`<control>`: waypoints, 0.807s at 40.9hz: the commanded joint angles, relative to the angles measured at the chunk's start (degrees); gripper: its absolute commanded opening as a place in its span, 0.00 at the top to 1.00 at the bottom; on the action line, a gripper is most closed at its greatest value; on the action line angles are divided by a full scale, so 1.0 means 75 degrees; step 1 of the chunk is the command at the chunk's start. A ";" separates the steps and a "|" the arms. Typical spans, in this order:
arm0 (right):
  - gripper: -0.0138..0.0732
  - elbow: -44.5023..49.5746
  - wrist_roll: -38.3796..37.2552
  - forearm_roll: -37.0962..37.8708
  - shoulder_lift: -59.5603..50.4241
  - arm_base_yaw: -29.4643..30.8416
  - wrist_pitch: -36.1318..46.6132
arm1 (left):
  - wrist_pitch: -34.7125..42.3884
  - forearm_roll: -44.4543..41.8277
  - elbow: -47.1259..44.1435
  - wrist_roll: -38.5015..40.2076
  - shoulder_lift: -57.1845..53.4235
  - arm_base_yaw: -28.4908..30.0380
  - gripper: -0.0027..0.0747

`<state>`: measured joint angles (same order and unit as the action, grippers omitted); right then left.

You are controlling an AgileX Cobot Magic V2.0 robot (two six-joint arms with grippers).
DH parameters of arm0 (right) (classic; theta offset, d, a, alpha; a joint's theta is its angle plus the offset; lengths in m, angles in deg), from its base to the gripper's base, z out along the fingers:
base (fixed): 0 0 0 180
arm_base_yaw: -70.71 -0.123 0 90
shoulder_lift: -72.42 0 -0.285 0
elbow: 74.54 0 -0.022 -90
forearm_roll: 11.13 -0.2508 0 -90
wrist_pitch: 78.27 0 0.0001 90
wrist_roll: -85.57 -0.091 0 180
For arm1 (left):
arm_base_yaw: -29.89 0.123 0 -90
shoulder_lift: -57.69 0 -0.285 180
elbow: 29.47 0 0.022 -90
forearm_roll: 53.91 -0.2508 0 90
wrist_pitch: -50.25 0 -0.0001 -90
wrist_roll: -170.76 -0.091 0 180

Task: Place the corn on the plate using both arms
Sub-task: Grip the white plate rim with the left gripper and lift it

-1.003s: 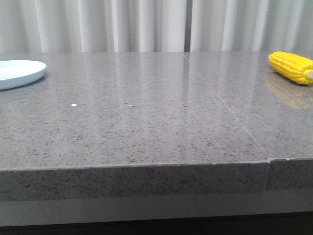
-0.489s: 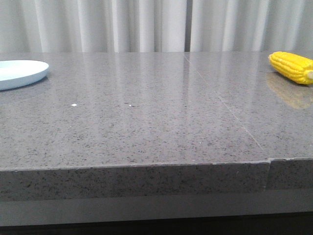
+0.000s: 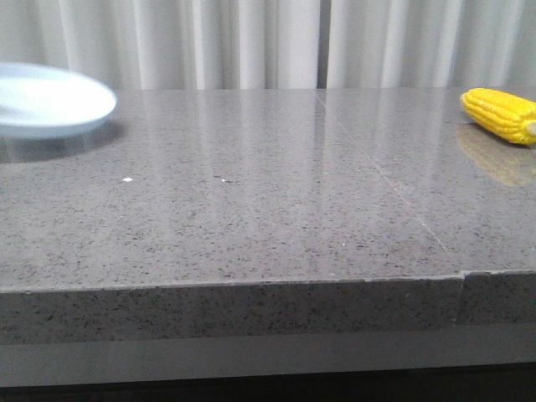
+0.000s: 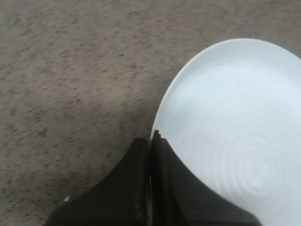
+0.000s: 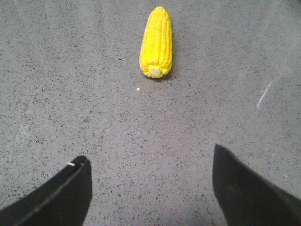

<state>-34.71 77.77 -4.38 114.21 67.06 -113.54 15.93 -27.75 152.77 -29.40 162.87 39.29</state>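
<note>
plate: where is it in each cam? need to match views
Front view: plate at far left edge, blurred, its shadow on the table below it.
Left wrist view: plate fills the right side, its rim pinched by the shut left end effector.
Right wrist view: not in it; only the corn and the open right end effector.
Shared landmark: grey speckled tabletop.

We find no legible text, label, brand, number or sign in any view: the plate (image 4: 235, 132), the corn (image 5: 156, 42) and the speckled tabletop (image 3: 268, 218) all carry no markings.
</note>
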 commanded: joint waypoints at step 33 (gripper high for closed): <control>0.19 -0.0226 0.0062 0.0134 0.0084 0.0034 0.0498 | 0.0995 0.1836 0.0233 -0.0039 0.0252 -0.3640 0.99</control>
<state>-34.71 77.88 -4.38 114.21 67.06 -113.54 19.90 -17.03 152.77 -29.81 165.40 13.11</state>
